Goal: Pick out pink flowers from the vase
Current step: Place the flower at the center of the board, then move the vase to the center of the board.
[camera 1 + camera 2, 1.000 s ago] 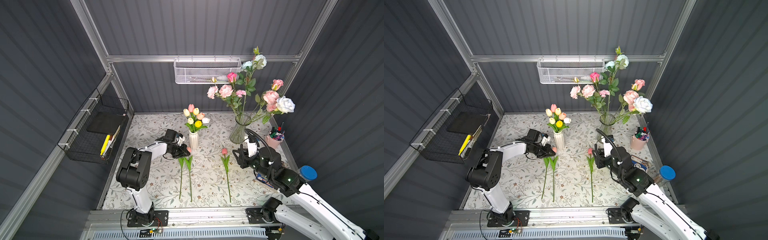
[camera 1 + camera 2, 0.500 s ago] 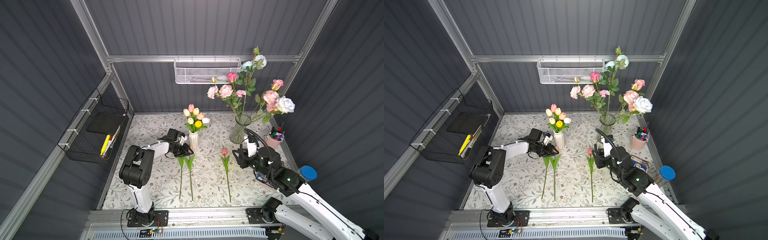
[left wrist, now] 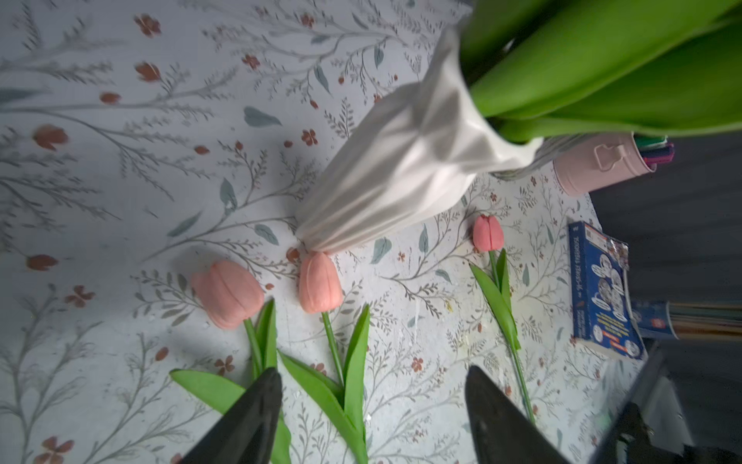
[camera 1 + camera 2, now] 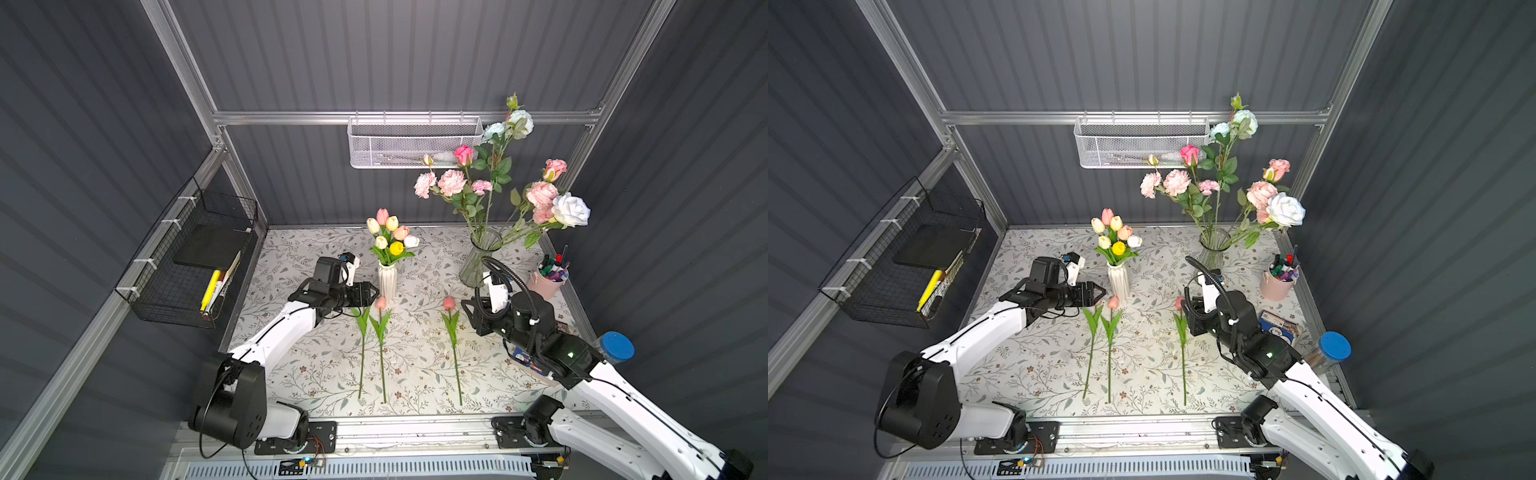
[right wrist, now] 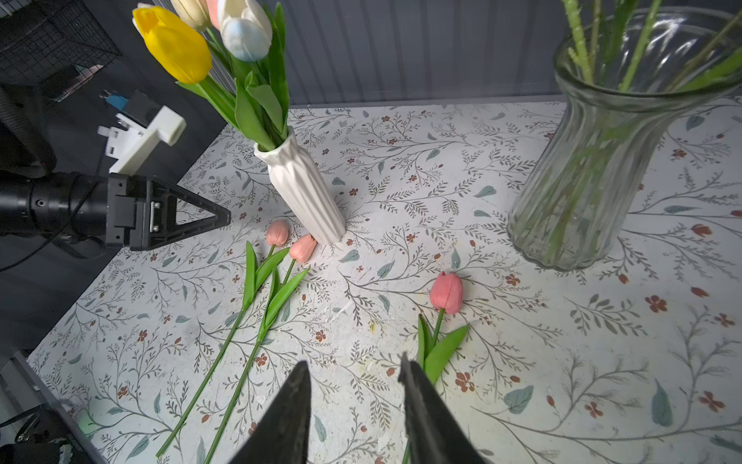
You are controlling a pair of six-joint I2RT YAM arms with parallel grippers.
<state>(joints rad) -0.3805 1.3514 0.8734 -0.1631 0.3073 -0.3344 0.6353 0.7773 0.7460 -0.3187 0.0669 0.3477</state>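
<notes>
the left tool (image 3: 371, 371) hangs open and empty over the desk (image 4: 324, 374), just above the leaves of two pink tulips (image 4: 380, 302) that lie side by side, blooms at the foot of the white ribbed vase (image 4: 387, 280). that vase holds two pinkish tulips (image 4: 382, 216) among yellow and cream ones (one looks more peach). a third pink tulip (image 4: 448, 302) lies further right, beside the right tool (image 5: 353, 363), whose jaws are parted on nothing. the glass vase (image 4: 478, 257) holds pink carnation sprays (image 4: 451, 182) and pink roses (image 4: 540, 194). three are out; by my reckoning, most of the work is done.
</notes>
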